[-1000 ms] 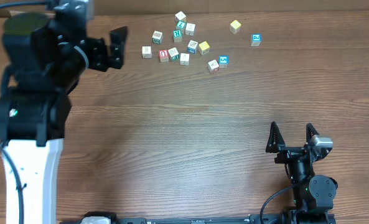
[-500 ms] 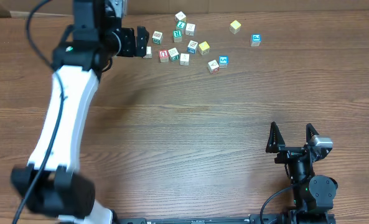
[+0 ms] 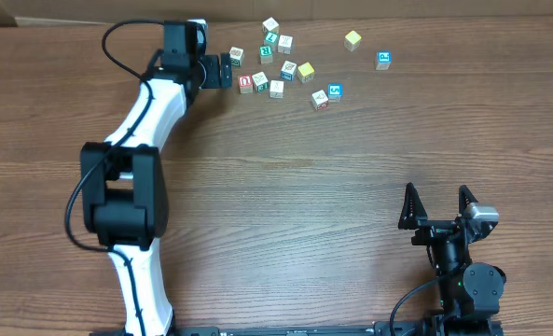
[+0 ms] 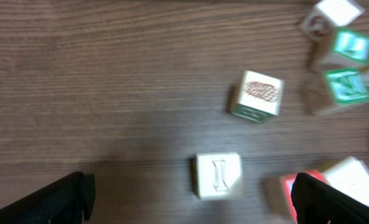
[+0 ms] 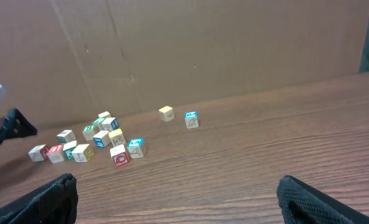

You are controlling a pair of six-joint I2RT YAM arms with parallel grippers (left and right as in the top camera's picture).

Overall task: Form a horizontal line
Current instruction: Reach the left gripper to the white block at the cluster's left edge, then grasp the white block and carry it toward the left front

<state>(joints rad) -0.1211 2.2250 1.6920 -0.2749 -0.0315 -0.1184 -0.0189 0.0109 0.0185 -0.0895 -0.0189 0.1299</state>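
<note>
Several small lettered cubes lie scattered at the table's far edge, from a red one (image 3: 245,83) to a yellow one (image 3: 352,39) and a blue one (image 3: 383,59). My left gripper (image 3: 222,72) is open at the cluster's left end. In the left wrist view its fingers (image 4: 196,202) straddle a white cube marked "I" (image 4: 218,175) without touching it. A cube with a brown pattern (image 4: 256,94) lies beyond it and the red cube (image 4: 287,193) sits close to the right finger. My right gripper (image 3: 436,207) is open and empty near the front right, far from the cubes (image 5: 91,146).
The left arm (image 3: 141,112) stretches from the front left across the table to the far edge. A cardboard wall (image 5: 203,50) stands behind the cubes. Bare wood (image 3: 332,177) lies between the cubes and the right gripper.
The left arm has swung out and reached right along the far edge, bringing its open gripper over the white "I" cube. The right arm and the cubes have not moved.
</note>
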